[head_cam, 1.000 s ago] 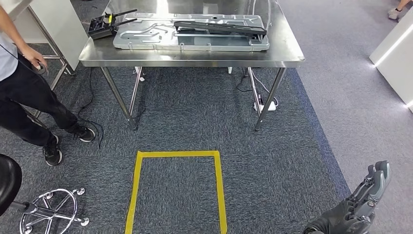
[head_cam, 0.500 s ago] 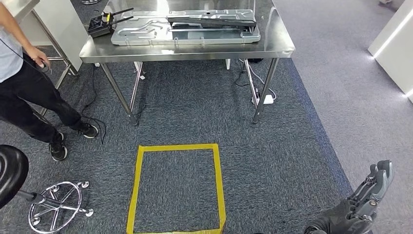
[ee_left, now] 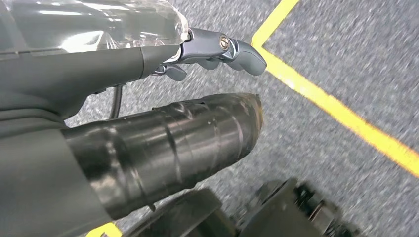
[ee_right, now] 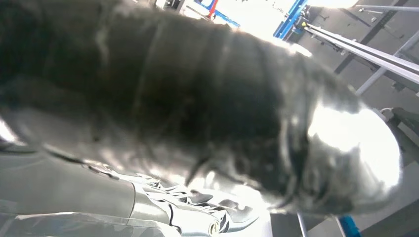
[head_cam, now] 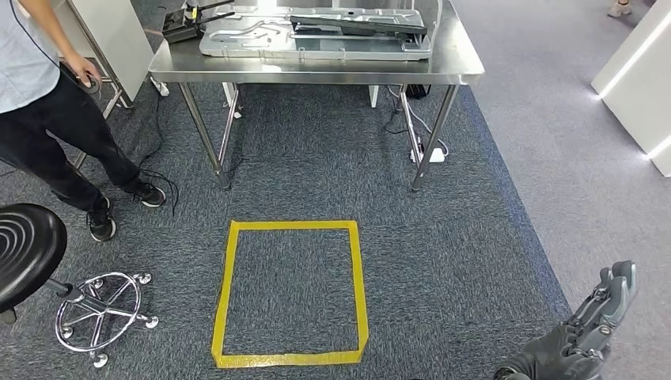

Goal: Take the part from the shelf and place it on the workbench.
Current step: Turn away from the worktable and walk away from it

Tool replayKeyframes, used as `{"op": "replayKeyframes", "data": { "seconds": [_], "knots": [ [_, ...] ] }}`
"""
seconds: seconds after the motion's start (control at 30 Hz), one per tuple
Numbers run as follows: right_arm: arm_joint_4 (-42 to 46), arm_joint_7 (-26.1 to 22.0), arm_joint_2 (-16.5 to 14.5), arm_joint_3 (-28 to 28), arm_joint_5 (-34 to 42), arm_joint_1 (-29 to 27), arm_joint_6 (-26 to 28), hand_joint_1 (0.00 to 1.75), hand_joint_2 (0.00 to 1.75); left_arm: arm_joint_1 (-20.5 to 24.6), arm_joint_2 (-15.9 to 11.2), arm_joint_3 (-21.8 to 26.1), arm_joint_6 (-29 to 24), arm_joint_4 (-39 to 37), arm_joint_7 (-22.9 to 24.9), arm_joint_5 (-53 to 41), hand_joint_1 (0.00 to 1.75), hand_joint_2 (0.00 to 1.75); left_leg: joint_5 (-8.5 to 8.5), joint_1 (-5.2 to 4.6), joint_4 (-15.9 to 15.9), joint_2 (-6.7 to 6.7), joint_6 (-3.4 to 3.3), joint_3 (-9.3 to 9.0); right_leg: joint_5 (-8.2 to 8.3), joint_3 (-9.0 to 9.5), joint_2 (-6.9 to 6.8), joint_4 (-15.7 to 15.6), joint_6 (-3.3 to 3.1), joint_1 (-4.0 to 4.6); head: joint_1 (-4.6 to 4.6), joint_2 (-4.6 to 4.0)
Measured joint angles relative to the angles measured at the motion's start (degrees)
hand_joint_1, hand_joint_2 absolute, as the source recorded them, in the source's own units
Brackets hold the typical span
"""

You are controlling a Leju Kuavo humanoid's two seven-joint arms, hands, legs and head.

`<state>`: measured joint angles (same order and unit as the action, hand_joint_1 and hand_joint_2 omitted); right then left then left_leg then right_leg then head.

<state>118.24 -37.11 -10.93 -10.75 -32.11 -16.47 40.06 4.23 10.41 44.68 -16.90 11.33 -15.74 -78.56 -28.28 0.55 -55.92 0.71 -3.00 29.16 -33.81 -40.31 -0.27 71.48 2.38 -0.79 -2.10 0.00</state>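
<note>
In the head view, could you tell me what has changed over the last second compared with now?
The whole picture has shifted, so the camera moved: the workbench sits higher and smaller, and all of the yellow tape square and more of the stool have come into view, as if the robot backed away. The person shows further in. The right hand stays at the lower right. The part still lies on the workbench.

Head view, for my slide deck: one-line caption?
Steel workbench bearing a metal part, yellow tape square on carpet, right hand hanging low.
</note>
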Motion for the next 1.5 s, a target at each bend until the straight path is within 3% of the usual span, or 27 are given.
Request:
{"op": "replayKeyframes", "data": {
  "seconds": [0.03, 0.07, 0.1, 0.13, 0.2, 0.27, 0.3, 0.33, 0.43, 0.67, 0.8, 0.87, 0.97, 1.0, 1.03, 1.07, 1.13, 1.2, 1.33, 1.4, 1.47, 1.5],
  "knots": [
    [-0.01, 0.00, 0.00, 0.00, 0.01, -0.01, 0.00, 0.00, 0.00, -0.04, -0.01, 0.00, 0.00, 0.00, -0.03, -0.01, 0.00, 0.00, 0.46, -0.03, -0.11, 0.03, 0.03, 0.70, -0.12, -0.12, 0.00, 2.45, 0.08, 0.00, 0.00, 0.00],
    [-0.01, 0.00, 0.00, 0.00, 0.01, -0.03, 0.00, 0.00, 0.00, -0.09, -0.01, 0.00, 0.00, -0.01, -0.09, -0.01, 0.00, 0.00, 0.92, -0.04, -0.27, 0.06, 0.11, 1.37, 1.00, 0.56, 0.00, 3.12, 0.06, 0.00, 0.01, 0.00],
    [-0.01, 0.00, 0.00, 0.00, 0.03, -0.04, 0.00, 0.00, 0.00, -0.12, -0.01, 0.00, 0.00, -0.01, -0.15, 0.00, 0.00, 0.00, 1.32, -0.05, -0.45, 0.08, 0.22, 1.97, 2.74, 2.34, 0.00, 1.60, -0.07, 0.01, 0.01, 0.00],
    [-0.01, 0.00, 0.00, 0.00, 0.07, -0.04, 0.00, 0.00, 0.00, -0.12, -0.01, 0.00, -0.01, -0.01, -0.20, 0.01, 0.00, 0.00, 1.64, -0.05, -0.66, 0.06, 0.36, 2.47, 4.26, 5.12, 0.00, -1.88, -0.32, 0.03, 0.01, 0.00],
    [-0.01, 0.00, 0.00, -0.02, 0.23, -0.02, 0.00, 0.00, 0.00, -0.14, -0.01, 0.00, -0.04, -0.01, -0.24, 0.01, 0.00, 0.00, 2.10, -0.20, -1.08, -0.01, 0.79, 3.04, 4.61, 11.07, 0.00, -10.53, -1.02, 0.26, 0.02, 0.00],
    [-0.02, 0.00, 0.02, -0.04, 0.46, -0.07, 0.00, 0.00, 0.00, -0.12, -0.01, 0.00, -0.10, -0.01, -0.24, 0.02, 0.00, 0.00, 2.58, -0.33, -1.22, -0.03, 1.47, 3.31, 3.59, 13.51, 0.02, -14.99, -1.65, 0.56, 0.03, 0.00],
    [-0.04, 0.00, 0.03, -0.05, 0.55, -0.14, 0.00, 0.00, 0.00, -0.09, -0.01, 0.00, -0.13, -0.01, -0.24, 0.03, 0.00, 0.00, 2.52, -0.38, -1.22, 0.00, 1.59, 3.42, 3.56, 13.50, 0.06, -15.49, -1.80, 0.51, 0.04, 0.00],
    [-0.07, 0.00, 0.04, -0.07, 0.61, -0.21, 0.00, 0.00, 0.00, -0.05, -0.02, 0.00, -0.16, -0.01, -0.24, 0.04, 0.00, 0.00, 2.36, -0.43, -1.17, 0.01, 1.23, 3.57, 3.70, 13.34, 0.10, -15.67, -1.86, 0.47, 0.06, 0.00],
    [-0.20, 0.00, 0.08, -0.11, 0.70, -0.34, 0.00, 0.00, 0.00, -0.10, -0.03, 0.00, -0.22, 0.00, -0.23, 0.08, 0.00, 0.00, 2.78, -0.46, -1.03, -0.05, -0.42, 3.91, 4.15, 13.11, 0.15, -15.82, -2.11, 0.52, 0.14, 0.00],
    [-0.67, 0.01, 0.11, -0.12, 0.74, -0.49, 0.00, 0.00, 0.00, -0.17, -0.08, 0.00, -0.22, -0.01, -0.04, 0.09, 0.00, 0.00, 3.75, -0.41, -1.36, -0.16, -0.10, 4.40, 4.43, 12.46, 0.04, -15.12, -2.39, 0.58, 0.15, 0.00],
    [-0.88, 0.09, 0.14, -0.14, 0.75, -0.58, 0.00, 0.00, 0.00, -0.17, -0.11, 0.02, -0.24, 0.00, 0.09, 0.21, 0.00, 0.00, 4.17, -0.20, -0.77, -0.14, 0.18, 4.25, 4.45, 12.35, -0.03, -15.17, -1.98, 0.63, 0.14, 0.00],
    [-0.89, 0.12, 0.19, -0.14, 0.75, -0.67, 0.00, 0.00, 0.00, -0.14, -0.05, 0.02, -0.24, -0.01, 0.09, 0.25, 0.00, 0.00, 4.81, 0.26, 0.38, -0.06, 0.48, 3.98, 2.75, 11.59, 0.07, -13.32, -1.46, 0.62, 0.10, 0.00],
    [-0.98, 0.15, 0.39, -0.10, 0.78, -0.92, 0.01, 0.00, 0.00, -0.12, -0.03, 0.02, -0.24, -0.01, 0.10, 0.25, 0.00, 0.00, 5.13, 0.48, 0.70, 0.12, 0.54, 4.42, -3.05, 6.76, 0.20, -3.07, -0.49, 0.07, 0.07, 0.00],
    [-1.03, 0.15, 0.47, -0.09, 0.80, -1.03, 0.02, 0.00, 0.00, -0.14, -0.03, 0.02, -0.24, -0.01, 0.10, 0.25, 0.00, 0.00, 5.15, 0.52, 0.58, 0.25, 0.58, 4.63, -3.89, 5.43, 0.19, -0.26, -0.14, -0.21, 0.07, 0.00],
    [-1.08, 0.16, 0.52, -0.09, 0.82, -1.14, 0.02, 0.00, 0.00, -0.16, -0.03, 0.02, -0.24, -0.01, 0.11, 0.25, 0.00, 0.00, 5.15, 0.60, 0.38, 0.42, 0.67, 4.82, -3.51, 5.09, 0.16, 0.50, 0.19, -0.51, 0.07, 0.00],
    [-1.12, 0.16, 0.55, -0.08, 0.88, -1.24, 0.02, 0.00, 0.00, -0.17, -0.01, 0.02, -0.24, -0.01, 0.11, 0.25, 0.00, 0.00, 5.09, 0.76, 0.07, 0.61, 0.85, 5.00, -1.96, 5.93, 0.05, -1.21, 0.51, -0.82, 0.07, 0.00],
    [-1.19, 0.19, 0.57, -0.06, 1.15, -1.38, 0.03, 0.00, 0.00, -0.20, 0.03, 0.03, -0.25, 0.00, 0.15, 0.28, 0.00, 0.00, 4.76, 1.03, -0.91, 1.04, 1.57, 5.35, 1.88, 9.54, -1.03, -8.65, 0.98, -1.25, 0.07, 0.00],
    [-1.31, 0.20, 0.56, 0.02, 1.59, -1.59, 0.04, 0.00, 0.00, -0.25, 0.02, 0.05, -0.33, 0.01, 0.23, 0.32, 0.00, 0.00, 4.35, 0.95, -1.88, 1.42, 2.61, 5.55, 3.63, 11.38, -1.97, -13.27, 0.45, -1.20, 0.09, 0.00],
    [-1.46, 0.18, 0.49, 0.43, 2.68, -2.45, 0.04, 0.00, 0.00, -0.30, 0.01, 0.07, -0.58, 0.00, 0.30, 0.39, 0.00, 0.00, 3.94, 1.17, -2.27, 2.07, 4.22, 5.60, 4.30, 10.50, -0.90, -13.36, -1.87, -0.99, 0.15, 0.00],
    [-1.63, 0.16, 0.37, 0.77, 3.28, -2.82, 0.04, 0.00, 0.00, -0.33, 0.01, 0.10, -0.71, 0.00, 0.35, 0.43, 0.00, 0.00, 0.58, 1.30, -6.25, 1.23, 4.51, 7.15, 4.96, 9.96, -0.26, -13.48, -2.85, -0.96, 0.17, 0.00],
    [-1.96, 0.15, 0.27, 1.11, 3.83, -3.18, 0.04, 0.00, 0.00, -0.44, 0.01, 0.13, -0.82, 0.00, 0.43, 0.48, 0.00, 0.00, -4.28, 1.19, -14.09, 0.23, 4.39, 9.99, 5.34, 9.36, 0.45, -13.42, -3.33, -0.61, 0.18, 0.00],
    [-2.15, 0.15, 0.25, 1.29, 4.07, -3.41, 0.04, 0.00, 0.00, -0.54, 0.01, 0.13, -0.86, 0.00, 0.45, 0.50, 0.00, 0.00, -5.72, 1.10, -17.37, 0.00, 4.22, 11.03, 5.48, 9.12, 0.89, -13.35, -3.44, -0.37, 0.17, 0.00]
  ]
}}
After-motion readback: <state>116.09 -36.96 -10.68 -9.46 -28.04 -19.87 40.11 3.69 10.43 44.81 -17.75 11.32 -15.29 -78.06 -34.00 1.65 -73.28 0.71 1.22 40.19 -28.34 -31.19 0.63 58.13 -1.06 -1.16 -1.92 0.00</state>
